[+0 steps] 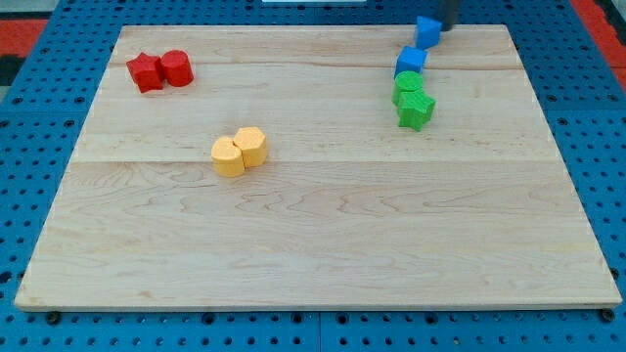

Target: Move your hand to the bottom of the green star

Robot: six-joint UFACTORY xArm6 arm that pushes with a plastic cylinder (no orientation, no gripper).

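The green star (416, 110) lies at the right of the wooden board, touching a second green block (409, 86) just above it. Above those sit a blue block (411, 62) and another blue block (427, 30) at the board's top edge. My tip (445, 25) shows at the view's top edge as a dark rod end, just right of the upper blue block and well above the green star. I cannot tell whether it touches that blue block.
A red star (147, 72) and a red rounded block (177, 67) touch each other at the top left. Two yellow blocks (240, 152) sit together left of centre. The board (323, 254) rests on a blue perforated table.
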